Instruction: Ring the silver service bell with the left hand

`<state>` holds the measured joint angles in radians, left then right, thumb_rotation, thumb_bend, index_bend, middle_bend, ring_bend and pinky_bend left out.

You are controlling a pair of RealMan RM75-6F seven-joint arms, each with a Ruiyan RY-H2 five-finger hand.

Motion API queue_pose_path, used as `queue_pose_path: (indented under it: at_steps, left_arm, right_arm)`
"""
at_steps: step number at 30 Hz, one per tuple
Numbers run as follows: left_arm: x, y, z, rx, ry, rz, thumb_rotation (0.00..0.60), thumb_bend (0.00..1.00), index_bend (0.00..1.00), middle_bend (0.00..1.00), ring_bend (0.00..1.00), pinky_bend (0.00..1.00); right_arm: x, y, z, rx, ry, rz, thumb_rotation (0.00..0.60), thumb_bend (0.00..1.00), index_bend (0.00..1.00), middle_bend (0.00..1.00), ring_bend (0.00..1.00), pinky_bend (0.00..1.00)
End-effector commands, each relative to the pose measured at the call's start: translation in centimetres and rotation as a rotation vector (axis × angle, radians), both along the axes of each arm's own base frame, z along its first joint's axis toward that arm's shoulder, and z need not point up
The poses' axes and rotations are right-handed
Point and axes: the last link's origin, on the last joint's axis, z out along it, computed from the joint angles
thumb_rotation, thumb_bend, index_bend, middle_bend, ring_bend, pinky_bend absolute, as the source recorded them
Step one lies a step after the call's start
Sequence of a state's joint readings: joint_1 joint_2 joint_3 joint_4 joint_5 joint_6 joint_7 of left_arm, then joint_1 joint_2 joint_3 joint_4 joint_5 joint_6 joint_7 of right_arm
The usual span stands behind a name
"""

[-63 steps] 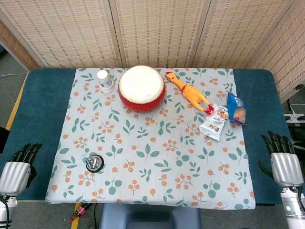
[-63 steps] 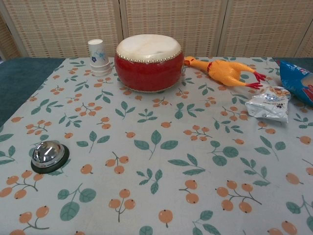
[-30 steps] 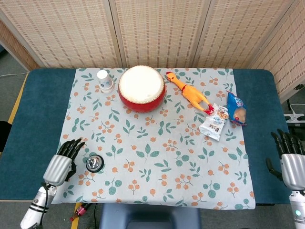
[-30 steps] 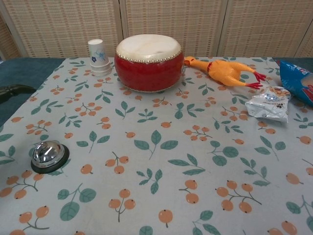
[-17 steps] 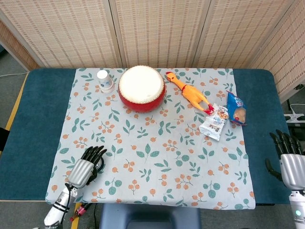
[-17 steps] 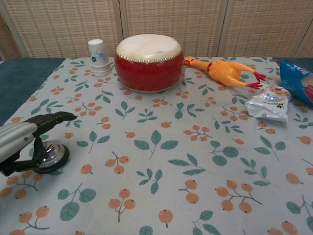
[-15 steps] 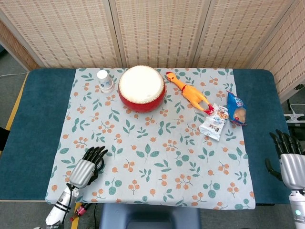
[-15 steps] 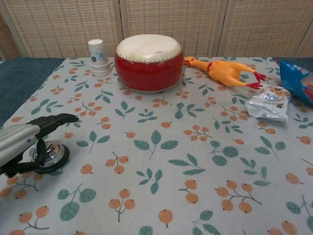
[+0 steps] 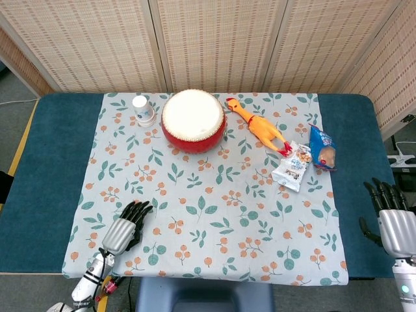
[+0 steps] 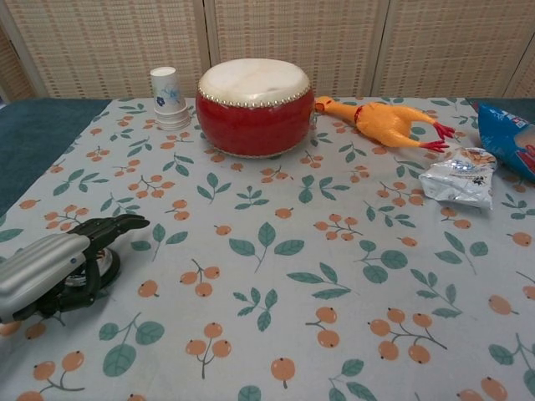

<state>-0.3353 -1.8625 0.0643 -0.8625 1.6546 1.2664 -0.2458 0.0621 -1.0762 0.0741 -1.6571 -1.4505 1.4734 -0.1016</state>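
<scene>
The silver service bell point(image 10: 104, 266) stands on its black base at the near left of the floral cloth. Only a sliver of it shows in the chest view. My left hand point(image 10: 52, 263) lies right over its dome, fingers stretched forward and a little apart, thumb down beside the base. In the head view the left hand point(image 9: 124, 231) covers the bell completely. It holds nothing. My right hand point(image 9: 392, 223) hovers at the table's right edge over the blue cover, fingers spread and empty.
A red drum point(image 9: 193, 120) stands at the back middle with a paper cup point(image 9: 143, 109) to its left. A rubber chicken point(image 9: 260, 127), a silver snack packet point(image 9: 294, 166) and a blue packet point(image 9: 322, 148) lie on the right.
My left hand has come in from the left edge, moved over the bell and dropped lower onto it, so the dome is now hidden. The right hand has barely shifted.
</scene>
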Motion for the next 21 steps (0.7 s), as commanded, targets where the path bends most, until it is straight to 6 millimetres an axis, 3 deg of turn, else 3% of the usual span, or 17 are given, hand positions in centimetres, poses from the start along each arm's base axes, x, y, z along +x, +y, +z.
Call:
queue_pose_path:
  at_steps: [1,5,11,16,21]
  left_arm:
    - [-0.1,0.0,-0.2,-0.001,-0.015,0.004,0.600,1.00,0.00,0.00,0.00,0.06]
    - [0.3,0.3,1.3,0.050,-0.038,-0.028,0.600,1.00,0.00,0.00,0.00,0.06]
    - [0.7,0.4,7.5,0.163,0.013,-0.102,0.600,1.00,0.00,0.00,0.00,0.06]
    - [-1.7,-1.0,14.7,0.206,0.179,-0.020,0.600,1.00,0.00,0.00,0.00,0.07]
    - [-4.3,-2.6,18.4,0.296,0.259,0.120,0.600,1.00,0.05,0.00,0.00,0.08]
  right_arm:
    - [0.0,0.0,0.0,-0.003,0.000,-0.002,0.600,0.37,0.06,0.00,0.00,0.00]
    - [0.0,-0.1,-0.1,0.003,0.002,-0.004,0.600,0.37,0.06,0.00,0.00,0.00]
    - [0.0,-0.2,-0.1,0.011,-0.001,-0.011,0.600,0.37,0.06,0.00,0.00,0.00]
    - [0.0,-0.3,-0.1,-0.001,-0.003,-0.018,0.600,0.37,0.06,0.00,0.00,0.00]
    - [0.1,-0.4,-0.4,-0.017,0.003,-0.018,0.600,0.37,0.06,0.00,0.00,0.00]
